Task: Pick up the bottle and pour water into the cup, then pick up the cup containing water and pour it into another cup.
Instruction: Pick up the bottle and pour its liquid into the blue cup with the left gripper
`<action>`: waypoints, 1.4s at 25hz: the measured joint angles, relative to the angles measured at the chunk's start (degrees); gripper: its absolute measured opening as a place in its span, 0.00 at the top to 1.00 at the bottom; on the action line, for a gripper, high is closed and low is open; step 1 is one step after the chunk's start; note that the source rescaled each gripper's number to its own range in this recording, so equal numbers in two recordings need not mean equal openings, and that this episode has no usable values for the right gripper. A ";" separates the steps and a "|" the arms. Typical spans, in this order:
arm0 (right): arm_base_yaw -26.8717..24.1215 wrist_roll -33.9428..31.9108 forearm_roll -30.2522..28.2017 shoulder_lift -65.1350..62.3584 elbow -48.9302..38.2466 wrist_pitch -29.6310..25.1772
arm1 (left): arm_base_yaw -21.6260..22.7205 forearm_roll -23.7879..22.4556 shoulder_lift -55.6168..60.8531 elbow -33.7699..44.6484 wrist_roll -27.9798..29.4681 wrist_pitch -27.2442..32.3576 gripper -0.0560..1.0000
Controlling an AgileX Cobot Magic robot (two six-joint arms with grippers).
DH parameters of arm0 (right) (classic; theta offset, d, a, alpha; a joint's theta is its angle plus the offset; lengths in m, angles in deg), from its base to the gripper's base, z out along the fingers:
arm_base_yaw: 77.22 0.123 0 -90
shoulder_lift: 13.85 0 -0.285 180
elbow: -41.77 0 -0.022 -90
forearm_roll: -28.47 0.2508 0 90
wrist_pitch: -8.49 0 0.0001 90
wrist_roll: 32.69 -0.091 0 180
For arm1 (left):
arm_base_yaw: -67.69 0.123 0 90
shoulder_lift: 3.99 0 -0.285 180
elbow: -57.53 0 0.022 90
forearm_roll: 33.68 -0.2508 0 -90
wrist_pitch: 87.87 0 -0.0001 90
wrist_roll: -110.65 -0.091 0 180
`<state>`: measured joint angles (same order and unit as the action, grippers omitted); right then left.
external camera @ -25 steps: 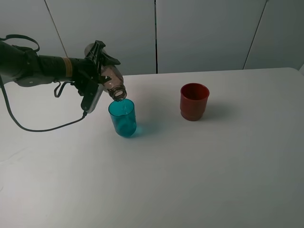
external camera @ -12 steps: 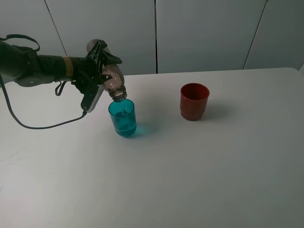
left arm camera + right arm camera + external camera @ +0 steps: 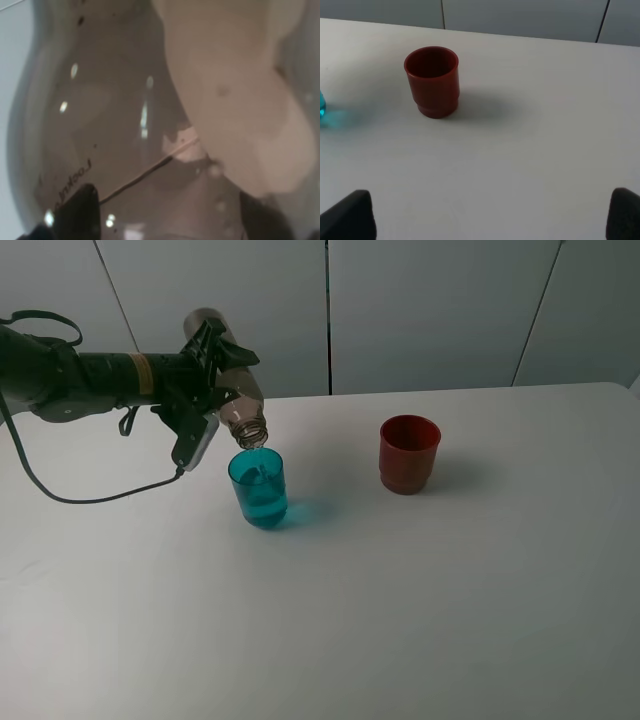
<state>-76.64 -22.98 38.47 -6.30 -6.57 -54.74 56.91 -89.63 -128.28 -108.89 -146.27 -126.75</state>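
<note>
The left gripper [image 3: 222, 375] is seen clamped on the bottle [image 3: 243, 415], its jaws pressed against the clear grey body partway along. The bottle is held in the air at the left rear of the table [image 3: 450, 590], tilted steeply with the base up and back and the open neck pointed down. Its mouth is placed just above the rim of the teal cup [image 3: 259, 490], which stands upright on the table directly below it. A darker band of colour is visible in the lower part of that cup (a pouring stream cannot be made out with certainty). In the left wrist view the frame is filled by the bottle wall [image 3: 125, 125], with a dark fingertip [image 3: 80, 210] at its edge. The red cup [image 3: 408, 455] is set upright, well apart to the right of the teal one, and is untouched. The right gripper [image 3: 487, 220] is shown with its jaws spread wide, hanging above bare table near the red cup [image 3: 432, 82], nothing between them.
</note>
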 joint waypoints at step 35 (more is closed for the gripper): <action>0.00 0.00 0.00 0.00 0.00 0.00 | 0.00 -1.16 0.00 0.00 -10.38 -5.72 0.93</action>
<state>-76.64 -22.98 38.47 -6.30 -6.57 -54.74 56.91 -90.79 -128.28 -108.89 -156.65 -132.47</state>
